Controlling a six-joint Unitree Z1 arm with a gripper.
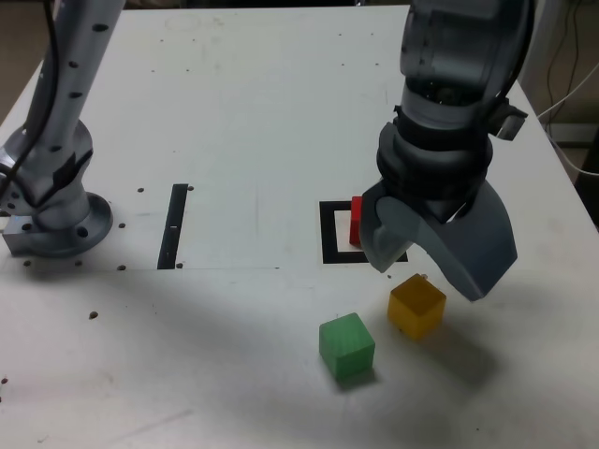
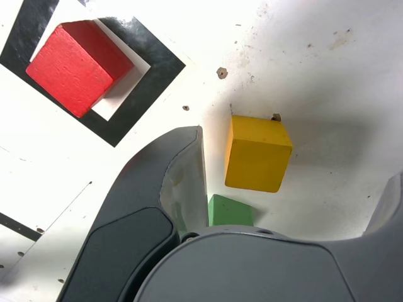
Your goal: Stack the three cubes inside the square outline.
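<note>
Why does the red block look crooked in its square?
It is a little askew. The red block sits inside the black square but turned, with one corner over the black border. The yellow block and green block lie outside.

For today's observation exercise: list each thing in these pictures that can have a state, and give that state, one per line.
Red cube: resting inside the square outline, nothing on top.
Yellow cube: loose on the table, outside the outline, unstacked.
Green cube: loose on the table, unstacked.
Square outline: holds only the red cube.
Tool: open, empty, above the yellow cube.
</note>
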